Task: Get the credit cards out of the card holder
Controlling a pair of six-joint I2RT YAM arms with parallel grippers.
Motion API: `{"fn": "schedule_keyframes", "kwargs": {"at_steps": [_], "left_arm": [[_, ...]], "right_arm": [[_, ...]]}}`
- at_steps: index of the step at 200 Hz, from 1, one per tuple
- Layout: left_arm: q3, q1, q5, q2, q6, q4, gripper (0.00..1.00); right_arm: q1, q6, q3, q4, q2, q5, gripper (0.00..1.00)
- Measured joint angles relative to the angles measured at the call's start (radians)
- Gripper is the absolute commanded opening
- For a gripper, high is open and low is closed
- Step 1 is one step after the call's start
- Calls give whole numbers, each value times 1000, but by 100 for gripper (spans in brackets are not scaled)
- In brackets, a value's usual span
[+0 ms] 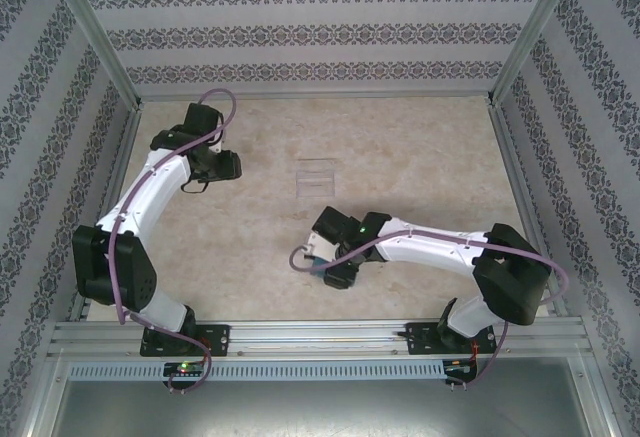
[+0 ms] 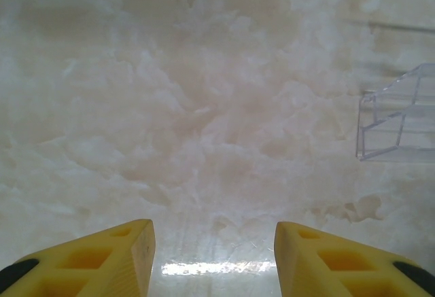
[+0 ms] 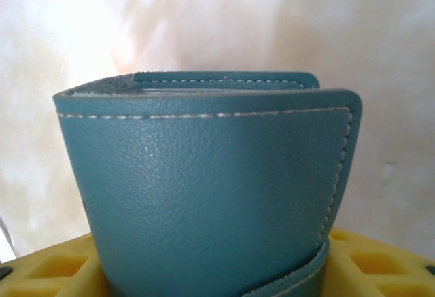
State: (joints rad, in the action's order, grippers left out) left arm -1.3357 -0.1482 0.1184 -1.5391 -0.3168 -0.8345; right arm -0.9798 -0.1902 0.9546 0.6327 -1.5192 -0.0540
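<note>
Filling the lower centre of the right wrist view, the card holder (image 3: 204, 195) is soft, pebbled teal leather with pale stitching, probably light and floppy, best gripped near its fold, and the right gripper (image 3: 217, 263) is closing on it with 2 yellow fingers while the left gripper (image 2: 214, 242) hangs spread, empty.

Soft, even light from overhead; only faint shadows fall on the tabletop (image 1: 420, 157); in the left wrist view the marbled surface looks hazy, and a white streak of glare lies low at centre; in the right wrist view the teal card holder (image 3: 204, 188) is crisp, the backdrop overexposed and blurred.
</note>
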Motion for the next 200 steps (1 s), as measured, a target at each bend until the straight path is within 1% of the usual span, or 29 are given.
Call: {"fn": "schedule_keyframes", "kwargs": {"at_steps": [8, 31, 65, 102, 121, 153, 200], "left_arm": [[15, 0, 9, 3, -11, 6, 50], [37, 0, 27, 3, -40, 14, 49], [82, 0, 47, 18, -90, 58, 48], [100, -1, 65, 20, -121, 81, 48], [113, -2, 70, 21, -126, 97, 48], [145, -3, 97, 24, -134, 116, 48], [156, -10, 121, 24, -134, 122, 48]], "right_arm": [[1, 63, 24, -3, -2, 14, 59], [10, 236, 92, 1, -29, 46, 53], [18, 511, 190, 11, -145, 98, 50], [26, 761, 275, 43, -271, 101, 39], [33, 861, 315, 63, -314, 94, 39], [36, 999, 394, 105, -384, 91, 46], [35, 1109, 438, 149, -447, 92, 52]]}}
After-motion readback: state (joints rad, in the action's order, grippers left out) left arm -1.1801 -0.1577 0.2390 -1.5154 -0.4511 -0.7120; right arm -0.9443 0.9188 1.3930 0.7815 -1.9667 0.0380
